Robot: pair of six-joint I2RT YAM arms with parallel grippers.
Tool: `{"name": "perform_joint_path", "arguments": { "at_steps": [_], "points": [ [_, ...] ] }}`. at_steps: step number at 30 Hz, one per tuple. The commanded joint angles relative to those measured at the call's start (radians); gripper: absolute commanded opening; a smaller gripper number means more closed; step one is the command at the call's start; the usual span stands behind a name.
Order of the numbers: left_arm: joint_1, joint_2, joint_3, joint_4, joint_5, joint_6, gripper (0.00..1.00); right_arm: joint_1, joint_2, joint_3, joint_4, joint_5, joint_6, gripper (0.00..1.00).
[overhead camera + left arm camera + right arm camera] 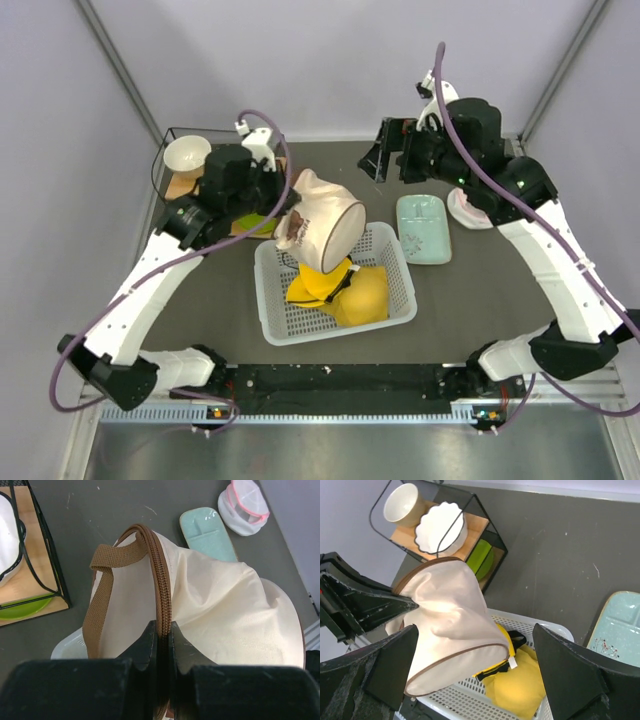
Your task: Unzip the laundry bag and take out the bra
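Top external view shows the dark table (480, 300) with a white lattice basket (275, 322) at its middle. The laundry bag (325, 225) is held tilted over the basket's far-left corner, one round end facing the camera. Whether that lower end rests on the yellow garment (365, 295) lying in the basket I cannot tell. Off to the sides sit a wire rack (172, 140) holding bowls and a teal tray (423, 228). On the bag itself, a brown strap (100, 595) loops beside the brown zipper (161, 575), which looks closed along the whole stretch in sight. The left tool (162, 635) is pinched tight on that zipper line at the bag's upper rim, and the pull tab, if it is between the fingers, is hidden. The right tool (475, 635) hangs well above the table with its fingers spread wide, aimed at the bag and touching nothing. The bra is the yellow garment in the basket, so it is not inside the bag. I judge the unzipping step is only starting. The left is anchoring the fabric, and the next move likely calls for the right to come in, find the slider and draw it around the curved rim while the left keeps the zipper taut. Slack cloth would let the slider jam.
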Motion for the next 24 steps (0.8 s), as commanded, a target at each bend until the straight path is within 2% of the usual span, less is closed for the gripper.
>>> {"name": "perform_joint_path", "arguments": {
  "at_steps": [1,4,5,9,11,15,24],
  "points": [
    [-0.040,0.034,0.069,0.145,-0.130,-0.008,0.00,0.006,-0.025,-0.080,0.011,0.086,0.048,0.99],
    [-0.049,0.069,0.067,0.173,-0.193,-0.006,0.00,0.008,-0.043,-0.160,0.011,0.108,0.126,0.99],
    [-0.052,0.083,0.069,0.161,-0.274,-0.027,0.00,0.008,-0.051,-0.175,0.012,0.112,0.145,0.99],
    [-0.095,0.101,0.082,0.136,-0.435,-0.057,0.00,0.009,-0.069,-0.276,0.029,0.114,0.267,0.99],
    [-0.111,0.112,0.085,0.136,-0.474,-0.063,0.00,0.017,-0.082,-0.339,0.101,0.073,0.318,0.99],
    [-0.167,0.140,0.108,0.136,-0.566,-0.051,0.00,0.055,-0.080,-0.361,0.176,0.048,0.344,0.99],
    [-0.180,0.176,0.127,0.118,-0.577,-0.066,0.00,0.091,-0.149,-0.430,0.265,0.082,0.360,0.99]
  ]
}}
